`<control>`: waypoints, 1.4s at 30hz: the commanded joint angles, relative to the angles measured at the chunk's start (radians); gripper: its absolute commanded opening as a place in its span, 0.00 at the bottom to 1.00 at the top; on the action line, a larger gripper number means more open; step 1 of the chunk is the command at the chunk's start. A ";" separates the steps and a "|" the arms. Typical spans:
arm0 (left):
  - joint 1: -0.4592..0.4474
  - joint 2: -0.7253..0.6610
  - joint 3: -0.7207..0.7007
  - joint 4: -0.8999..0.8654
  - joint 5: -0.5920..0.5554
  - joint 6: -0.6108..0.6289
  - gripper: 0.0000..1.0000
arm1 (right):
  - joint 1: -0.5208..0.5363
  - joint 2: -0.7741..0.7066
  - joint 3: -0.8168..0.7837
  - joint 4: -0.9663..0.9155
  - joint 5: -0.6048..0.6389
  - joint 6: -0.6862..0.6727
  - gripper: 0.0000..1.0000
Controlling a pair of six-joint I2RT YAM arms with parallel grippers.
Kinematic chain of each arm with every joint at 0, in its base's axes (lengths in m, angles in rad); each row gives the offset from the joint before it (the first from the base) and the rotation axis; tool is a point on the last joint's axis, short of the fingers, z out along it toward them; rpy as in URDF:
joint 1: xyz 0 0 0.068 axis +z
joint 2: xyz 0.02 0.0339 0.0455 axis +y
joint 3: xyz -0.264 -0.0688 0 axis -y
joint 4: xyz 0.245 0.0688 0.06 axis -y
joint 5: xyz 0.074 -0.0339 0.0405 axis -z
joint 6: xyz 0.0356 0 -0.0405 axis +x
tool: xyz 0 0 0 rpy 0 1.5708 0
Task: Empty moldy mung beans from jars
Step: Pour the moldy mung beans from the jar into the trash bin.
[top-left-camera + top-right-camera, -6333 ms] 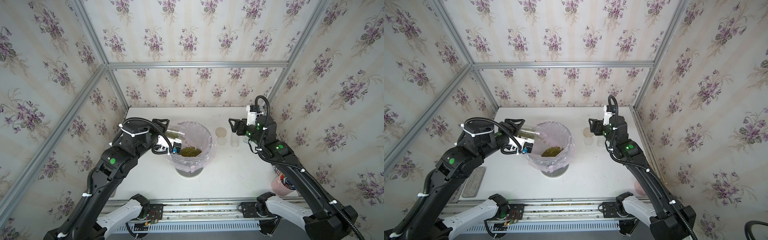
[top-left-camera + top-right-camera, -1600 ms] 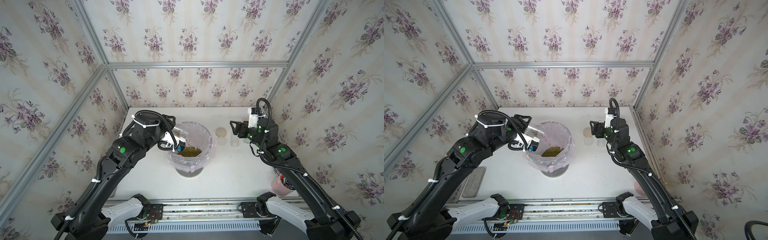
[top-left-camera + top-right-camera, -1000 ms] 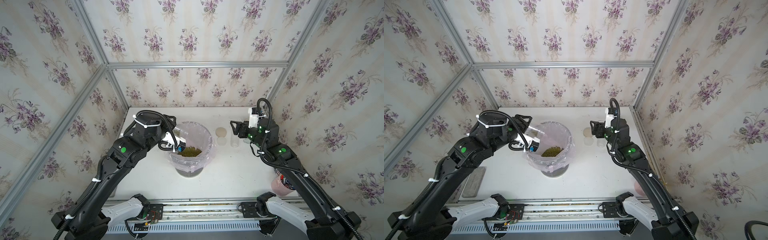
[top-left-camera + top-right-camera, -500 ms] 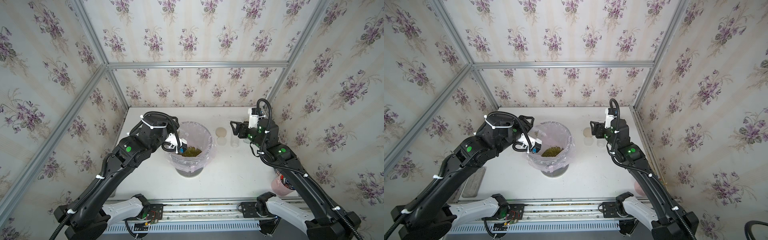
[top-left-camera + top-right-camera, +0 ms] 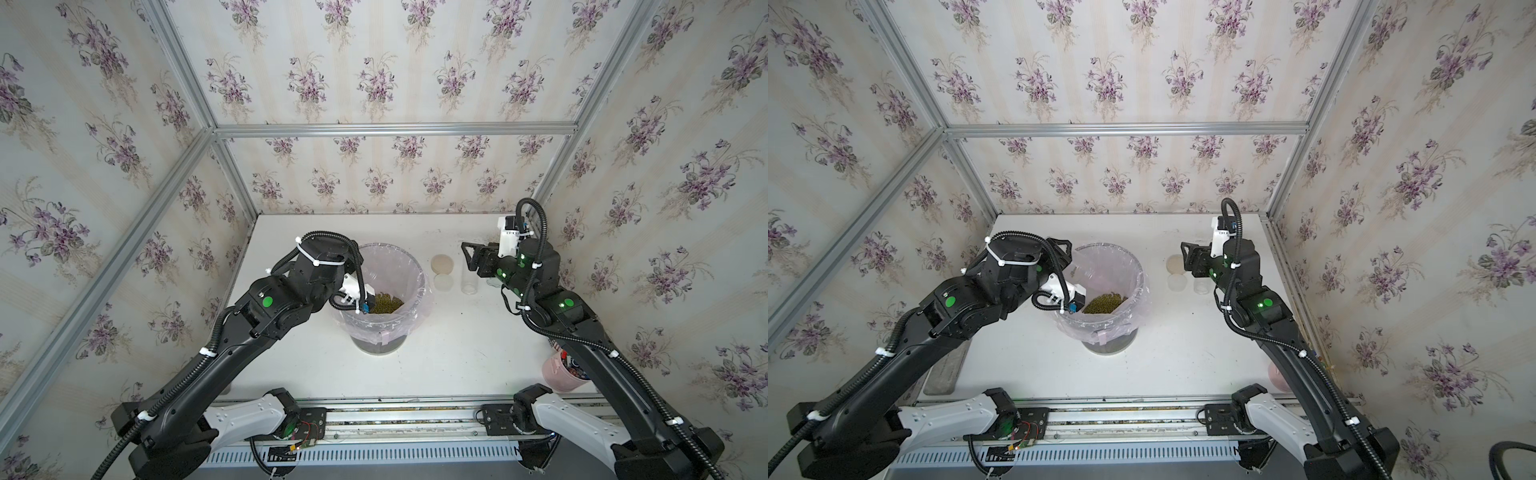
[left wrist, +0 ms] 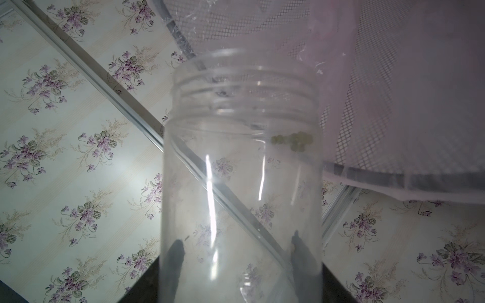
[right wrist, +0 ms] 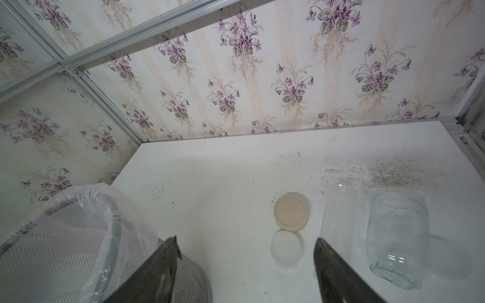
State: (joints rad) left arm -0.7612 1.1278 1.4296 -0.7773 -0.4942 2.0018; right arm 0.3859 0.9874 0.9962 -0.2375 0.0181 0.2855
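The left jaws are part closed on the base of a clear jar [image 6: 241,196], their tips showing dark through its wall at the bottom of the left wrist view. Its mouth is close by the pink liner at the bin [image 5: 417,270] rim. A few beans [image 6: 292,140] cling at the shoulder, right of centre, so a steeper tilt or small shake seems needed, with the mouth kept inside the rim. The bean heap [image 5: 384,301] lies in the bin, mid-frame in both top views. The right jaws stand open and empty above the worktop [image 5: 457,357], over a tan lid [image 7: 290,215], a white lid [image 7: 286,249], a narrow jar [image 7: 339,210] and a wide jar [image 7: 396,236], both empty.
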 commanded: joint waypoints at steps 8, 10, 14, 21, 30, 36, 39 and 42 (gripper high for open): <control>-0.011 0.032 0.016 0.014 -0.078 0.097 0.00 | 0.001 -0.010 -0.004 0.028 -0.004 0.011 0.78; -0.043 0.025 0.023 0.016 -0.075 0.096 0.00 | 0.000 -0.015 -0.001 0.026 -0.007 0.011 0.78; -0.024 0.036 0.028 0.012 -0.085 0.081 0.00 | 0.001 -0.024 -0.007 0.024 0.012 0.006 0.78; -0.005 0.035 0.021 0.011 -0.055 0.065 0.00 | 0.000 -0.020 -0.011 0.025 0.008 0.006 0.78; 0.001 0.024 0.020 0.009 -0.035 0.045 0.00 | 0.000 -0.010 -0.005 0.025 0.003 0.006 0.78; 0.007 0.033 0.020 0.008 -0.036 0.035 0.00 | 0.000 -0.006 -0.005 0.026 0.000 0.011 0.79; 0.004 0.025 0.029 0.008 -0.011 0.031 0.00 | 0.001 -0.009 -0.005 0.026 0.005 0.009 0.79; 0.015 0.038 0.028 0.004 -0.031 0.029 0.00 | 0.000 -0.006 -0.004 0.022 0.007 0.007 0.79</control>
State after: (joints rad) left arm -0.7536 1.1584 1.4548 -0.7799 -0.5217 1.9804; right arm 0.3859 0.9787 0.9867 -0.2375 0.0147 0.2878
